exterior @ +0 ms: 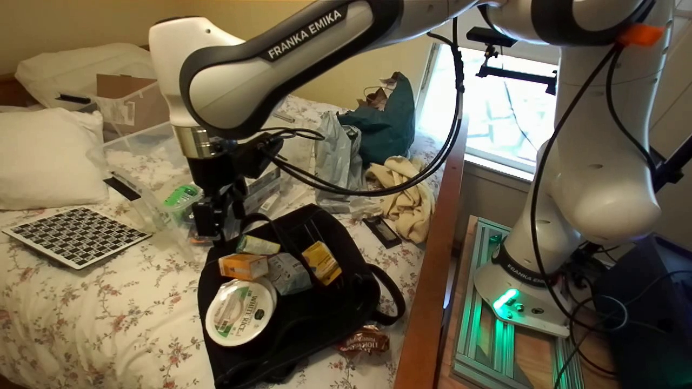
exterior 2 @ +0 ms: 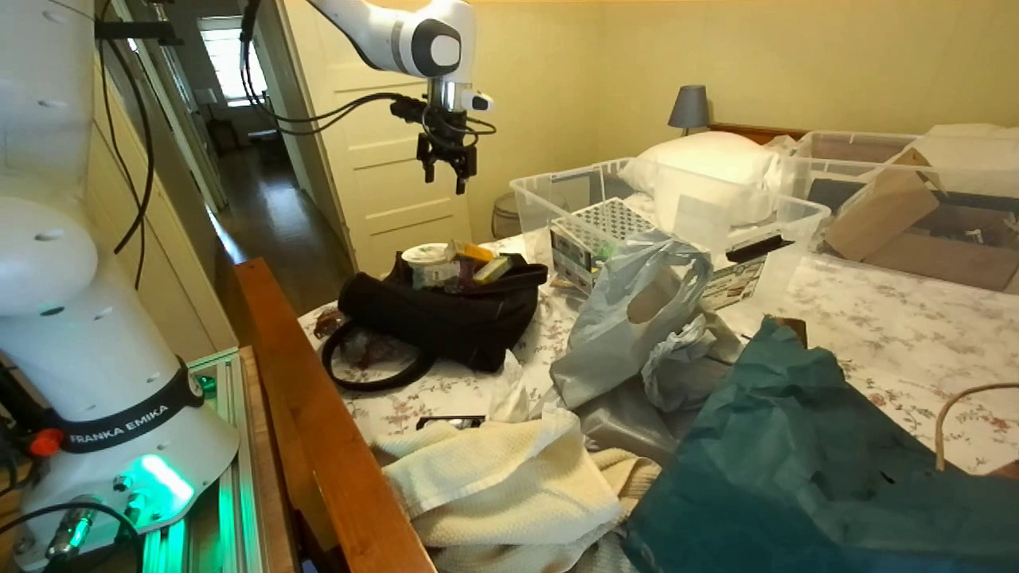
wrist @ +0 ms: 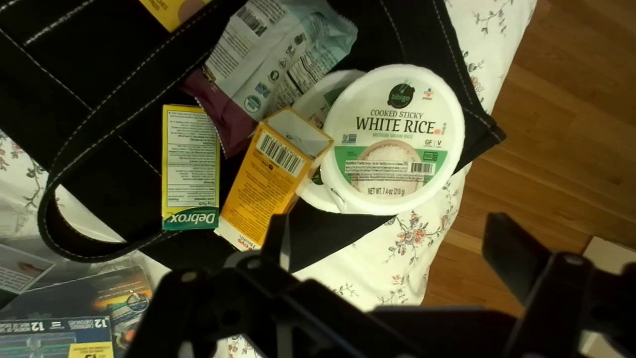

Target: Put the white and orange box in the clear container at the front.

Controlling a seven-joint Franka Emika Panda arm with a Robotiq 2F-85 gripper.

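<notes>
Here we see the orange box (wrist: 268,181) lying on the black bag (exterior: 335,310), between the Debrox (wrist: 191,164) and the rice bowl (wrist: 397,119). Higher up, we find the gripper (wrist: 385,223) with its jaws spread wide apart, and in an exterior view we make out the clear container (exterior 2: 802,223) standing on the bed (exterior 2: 868,318) near the bag.

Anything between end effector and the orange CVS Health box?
Nothing visible between the open end effector and the CVS Health box. Close beside it, the bibigo rice bowl and Debrox box might crowd a grasp.
</notes>
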